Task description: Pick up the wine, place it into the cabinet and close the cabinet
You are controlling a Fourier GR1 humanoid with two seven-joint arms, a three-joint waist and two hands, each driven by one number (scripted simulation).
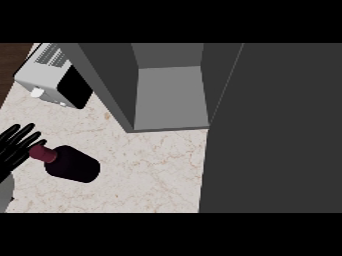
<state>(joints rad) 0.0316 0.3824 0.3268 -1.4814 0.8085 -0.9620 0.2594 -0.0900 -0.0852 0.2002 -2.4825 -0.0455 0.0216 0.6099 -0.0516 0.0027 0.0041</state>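
Note:
The wine bottle point(70, 163) is dark with a red neck and cap, and it stands on the marble counter point(144, 170) at the lower left. My left hand point(6, 148) is at the left edge with straight fingers, its fingertips just beside the bottle's red neck. The grey cabinet point(170, 95) stands open at the top middle, its inside bare. Its open door point(285, 125) is a large dark panel filling the right side of the view. My right hand does not show.
A white and black toaster sits at the back left of the counter. A dark wooden strip point(0, 70) runs along the counter's left edge. The cabinet's left wall point(104, 75) slants down toward the counter.

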